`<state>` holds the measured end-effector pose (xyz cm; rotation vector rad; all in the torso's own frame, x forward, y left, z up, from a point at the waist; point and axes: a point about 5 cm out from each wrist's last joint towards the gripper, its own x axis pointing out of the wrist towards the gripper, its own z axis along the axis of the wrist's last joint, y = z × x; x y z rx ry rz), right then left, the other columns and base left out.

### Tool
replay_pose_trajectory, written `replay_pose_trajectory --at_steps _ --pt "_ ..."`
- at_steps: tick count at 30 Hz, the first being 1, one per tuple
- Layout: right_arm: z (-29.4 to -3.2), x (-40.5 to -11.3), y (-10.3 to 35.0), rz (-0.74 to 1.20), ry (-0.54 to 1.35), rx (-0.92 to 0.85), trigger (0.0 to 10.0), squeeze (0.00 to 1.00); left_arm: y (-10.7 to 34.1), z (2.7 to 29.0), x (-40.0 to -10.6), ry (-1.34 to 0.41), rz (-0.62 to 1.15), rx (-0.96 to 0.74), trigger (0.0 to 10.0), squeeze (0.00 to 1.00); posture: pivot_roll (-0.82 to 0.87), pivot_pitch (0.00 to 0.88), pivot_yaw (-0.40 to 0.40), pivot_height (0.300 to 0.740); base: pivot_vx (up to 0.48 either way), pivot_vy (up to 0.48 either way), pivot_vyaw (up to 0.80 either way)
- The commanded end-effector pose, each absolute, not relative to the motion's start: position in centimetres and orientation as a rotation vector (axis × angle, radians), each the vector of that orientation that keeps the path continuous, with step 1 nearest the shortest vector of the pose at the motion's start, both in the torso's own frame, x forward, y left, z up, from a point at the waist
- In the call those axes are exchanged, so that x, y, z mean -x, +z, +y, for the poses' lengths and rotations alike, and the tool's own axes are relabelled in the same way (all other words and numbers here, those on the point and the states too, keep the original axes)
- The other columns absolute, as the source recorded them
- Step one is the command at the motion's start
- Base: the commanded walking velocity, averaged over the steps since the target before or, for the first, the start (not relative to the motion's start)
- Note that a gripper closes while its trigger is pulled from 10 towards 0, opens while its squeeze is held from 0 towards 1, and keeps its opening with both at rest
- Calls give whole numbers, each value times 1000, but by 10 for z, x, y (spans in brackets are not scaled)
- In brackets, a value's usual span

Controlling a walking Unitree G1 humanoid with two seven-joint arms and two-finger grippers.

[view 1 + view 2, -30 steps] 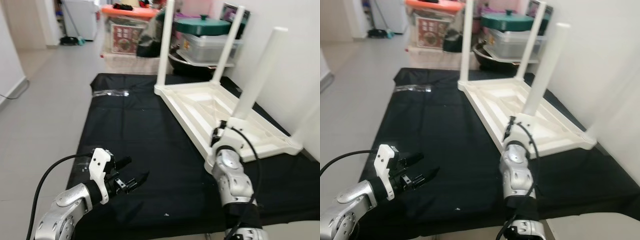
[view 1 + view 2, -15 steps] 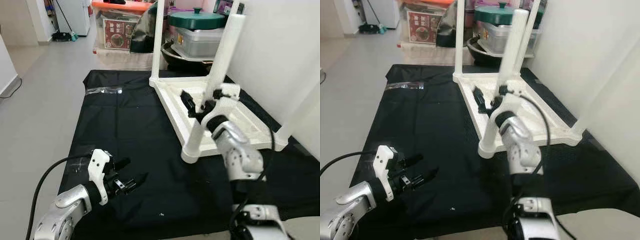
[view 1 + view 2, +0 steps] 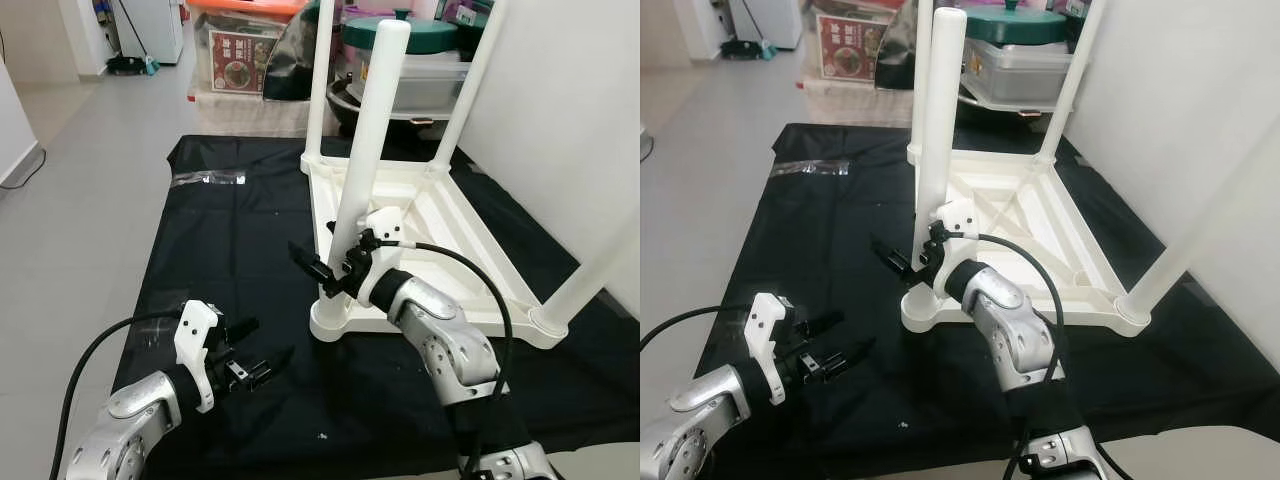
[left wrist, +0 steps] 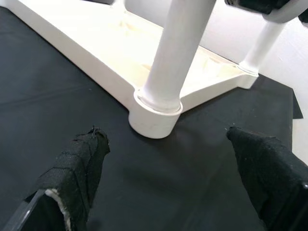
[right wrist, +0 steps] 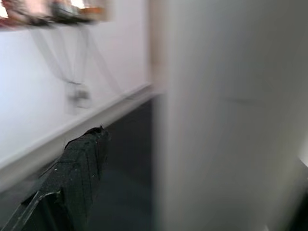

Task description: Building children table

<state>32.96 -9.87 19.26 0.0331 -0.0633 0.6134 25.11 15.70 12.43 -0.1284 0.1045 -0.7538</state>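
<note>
Right gripper (image 3: 322, 272) seemingly around table leg (image 3: 366, 150).

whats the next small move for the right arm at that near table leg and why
Probably close the right tool on the near leg just above its socket. Its fingers look open beside the leg's lower part, and the right wrist view shows the leg close between them. The upturned table lies on the black mat; the left tool hovers open, apart.
</note>
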Motion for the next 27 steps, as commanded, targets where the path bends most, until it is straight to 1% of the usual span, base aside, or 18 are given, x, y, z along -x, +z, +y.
replay_pose_trajectory --at_steps 1,3,4,7,8,12,13,16,18,19,20,21,22,23,25,27 --pt "-111 -330 191 -69 534 -7 10000 1000 124 157 -251 -766 115 124 10000 0 65 0 -110 740 0 0 0" --pt "-126 -322 187 -65 429 21 10000 1000 123 155 -251 -774 117 125 10000 0 45 0 -96 740 0 0 0" --pt "-126 -322 187 -65 429 21 10000 1000 123 155 -251 -774 117 125 10000 0 45 0 -96 740 0 0 0" --pt "-137 -298 185 -65 392 2 10000 1000 122 154 -250 -775 119 124 10000 0 31 0 -89 740 0 0 0" --pt "-137 -298 185 -65 392 2 10000 1000 122 154 -250 -775 119 124 10000 0 31 0 -89 740 0 0 0" --pt "-138 -267 185 -66 489 -21 10000 1000 123 156 -249 -728 103 146 10000 0 12 0 -79 740 0 0 0" --pt "-138 -267 185 -66 489 -21 10000 1000 123 156 -249 -728 103 146 10000 0 12 0 -79 740 0 0 0" --pt "-139 -249 182 -51 574 -10 10000 1000 122 151 -246 -689 90 155 10000 0 -1 0 -75 740 0 0 0" --pt "-140 -246 181 -45 579 -3 10000 1000 121 150 -245 -673 88 154 10000 0 -1 0 -75 740 0 0 0" --pt "-146 -250 173 6 498 61 10000 953 122 152 -249 -602 71 160 10000 0 2 0 -78 740 0 0 0" --pt "-155 -255 164 61 384 149 10000 0 124 154 -251 -532 55 169 10000 0 4 0 -79 740 0 0 0" --pt "-155 -255 164 61 384 149 10000 0 124 154 -251 -532 55 169 10000 0 4 0 -79 740 0 0 0" --pt "-162 -258 158 97 296 216 10000 0 126 156 -252 -481 45 177 10000 0 5 0 -79 740 0 0 0" --pt "-169 -261 154 132 211 244 10000 0 130 157 -251 -444 23 170 10000 0 12 0 -83 740 0 0 0" --pt "-172 -268 151 204 124 224 10000 0 134 156 -244 -417 6 176 10000 0 15 0 -85 740 0 0 0" --pt "-171 -268 154 195 84 225 10000 0 134 154 -237 -405 2 163 10000 0 19 0 -86 740 0 0 0"
